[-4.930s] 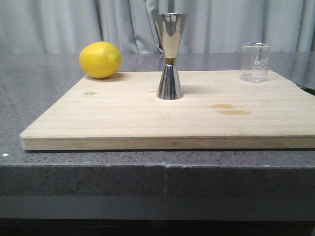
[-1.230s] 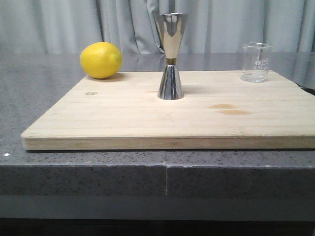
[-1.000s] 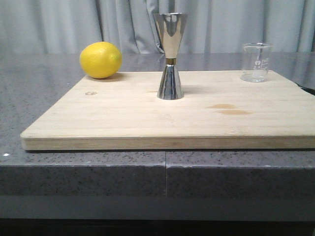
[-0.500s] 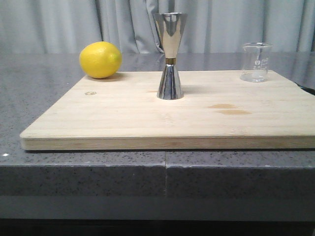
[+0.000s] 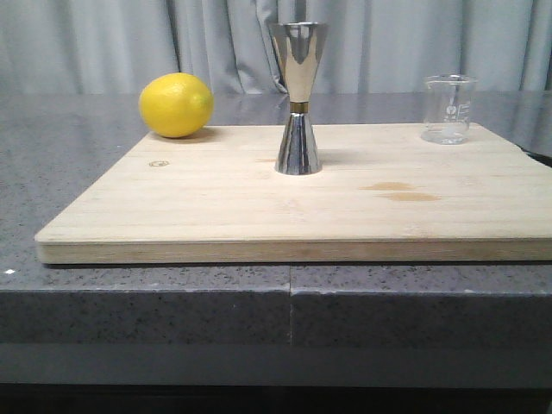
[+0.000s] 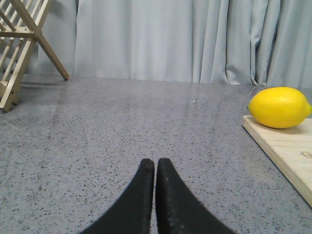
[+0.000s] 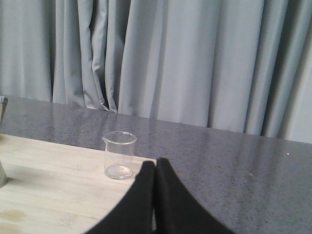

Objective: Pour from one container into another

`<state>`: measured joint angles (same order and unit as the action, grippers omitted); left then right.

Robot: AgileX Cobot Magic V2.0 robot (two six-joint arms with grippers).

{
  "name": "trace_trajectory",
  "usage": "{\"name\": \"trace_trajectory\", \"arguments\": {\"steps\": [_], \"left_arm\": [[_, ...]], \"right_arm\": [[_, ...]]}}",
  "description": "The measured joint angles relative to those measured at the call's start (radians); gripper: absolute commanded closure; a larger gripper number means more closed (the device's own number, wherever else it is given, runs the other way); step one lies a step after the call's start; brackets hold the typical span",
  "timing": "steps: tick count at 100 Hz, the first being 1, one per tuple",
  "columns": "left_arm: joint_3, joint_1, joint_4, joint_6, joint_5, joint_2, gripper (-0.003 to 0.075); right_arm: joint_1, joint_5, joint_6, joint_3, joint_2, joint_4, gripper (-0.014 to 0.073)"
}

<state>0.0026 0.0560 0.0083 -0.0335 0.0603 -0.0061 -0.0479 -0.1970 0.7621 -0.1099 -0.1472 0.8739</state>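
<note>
We see the jigger (image 5: 297, 99) upright mid-board (image 5: 216, 216), the beaker (image 5: 448, 109) standing well apart at the board's far right corner. Both grippers – left (image 6: 155, 165), right (image 7: 155, 168) – have fingers pressed together, holding nothing; a lemon (image 5: 175, 104) sits at the far left corner
</note>
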Motion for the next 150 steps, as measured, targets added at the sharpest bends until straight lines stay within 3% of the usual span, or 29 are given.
{"name": "trace_trajectory", "arguments": {"steps": [26, 48, 62, 93, 150], "left_arm": [[0.0, 0.0, 0.0, 0.0, 0.0, 0.0, 0.0741], [0.0, 0.0, 0.0, 0.0, 0.0, 0.0, 0.0741], [0.0, 0.0, 0.001, 0.0, 0.0, 0.0, 0.0741], [0.0, 0.0, 0.001, 0.0, 0.002, 0.0, 0.0741], [0.0, 0.0, 0.001, 0.0, 0.002, 0.0, 0.0741]], "right_arm": [[0.007, 0.005, -0.019, 0.011, 0.0, 0.027, 0.0661], [0.059, 0.071, -0.465, 0.076, 0.0, -0.52, 0.0661], [0.08, 0.083, -0.593, 0.114, 0.0, -0.687, 0.0661], [0.082, 0.123, -0.655, 0.119, 0.11, -0.79, 0.0661], [0.082, 0.225, -0.666, 0.119, 0.158, -0.8, 0.0661]]}}
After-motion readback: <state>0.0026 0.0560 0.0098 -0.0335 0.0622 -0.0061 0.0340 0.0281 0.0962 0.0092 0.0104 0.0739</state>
